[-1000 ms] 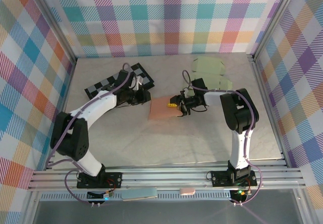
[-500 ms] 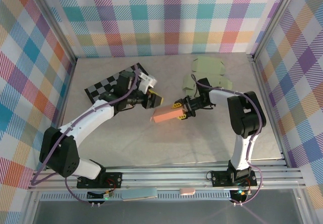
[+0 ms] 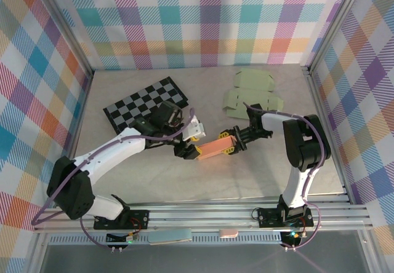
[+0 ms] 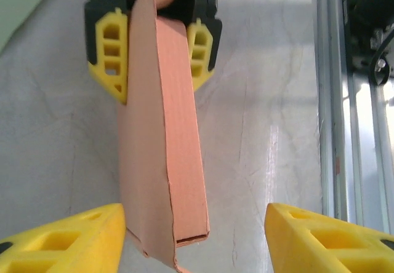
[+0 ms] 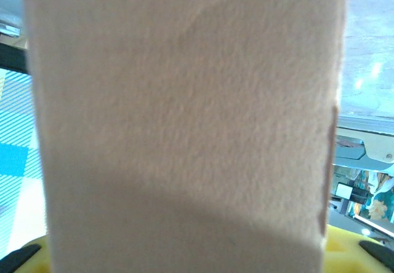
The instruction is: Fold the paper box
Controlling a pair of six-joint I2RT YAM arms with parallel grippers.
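The orange paper box (image 3: 215, 148) is folded into an open box-shaped tube and hangs on edge just above the table centre. My right gripper (image 3: 232, 142) is shut on its right end. In the left wrist view the right gripper's yellow fingers (image 4: 112, 51) clamp the far end of the box (image 4: 161, 131). My left gripper (image 3: 195, 152) is open around the box's near end. Its left finger (image 4: 68, 236) sits close beside the box face, and its right finger stands well apart. In the right wrist view the box (image 5: 184, 119) blocks almost everything.
A black-and-white checkered mat (image 3: 144, 104) lies at the back left. Pale green flat box blanks (image 3: 249, 91) lie at the back right. The aluminium rail (image 4: 351, 101) runs along the table's near edge.
The right gripper lifted the orange box off the table and turned it on edge. The left gripper left the mat, swung right to the box's free end and opened.
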